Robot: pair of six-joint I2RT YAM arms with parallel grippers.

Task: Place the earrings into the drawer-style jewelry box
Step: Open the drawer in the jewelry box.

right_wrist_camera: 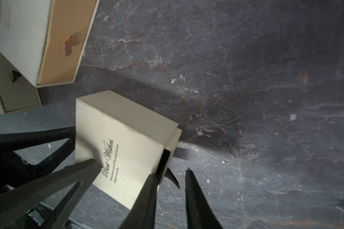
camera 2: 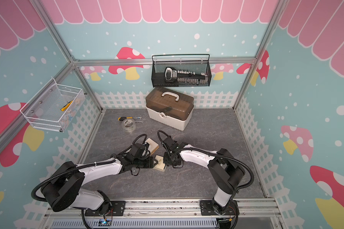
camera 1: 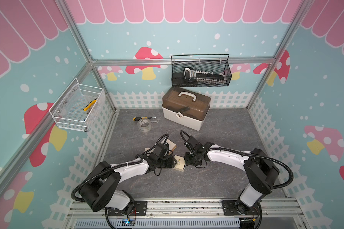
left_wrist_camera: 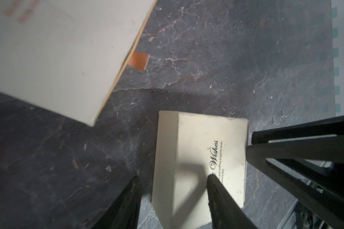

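The drawer-style jewelry box (camera 1: 179, 165) (camera 2: 159, 166) is a small cream box printed "Best Wishes" (left_wrist_camera: 199, 142) (right_wrist_camera: 127, 134), lying between both arms. Its drawer (right_wrist_camera: 175, 138) sticks out a little, and a black pull tab (right_wrist_camera: 173, 177) hangs from it. My right gripper (right_wrist_camera: 170, 172) (camera 1: 185, 163) is open, with the tab between its fingers, close to one of them. My left gripper (left_wrist_camera: 173, 176) (camera 1: 175, 161) is open astride the box's opposite edge, one finger beside the side wall and one finger (left_wrist_camera: 222, 198) over the top. No earrings show in any view.
A larger cream box (camera 1: 172, 145) (left_wrist_camera: 58, 49) with a tan drawer front (right_wrist_camera: 64, 45) lies just behind the left arm. Beside it sits another cream box (right_wrist_camera: 18, 95). Further back are a tape roll (camera 1: 144, 125), a screwdriver (camera 1: 141, 118) and a toolbox (camera 1: 186, 109).
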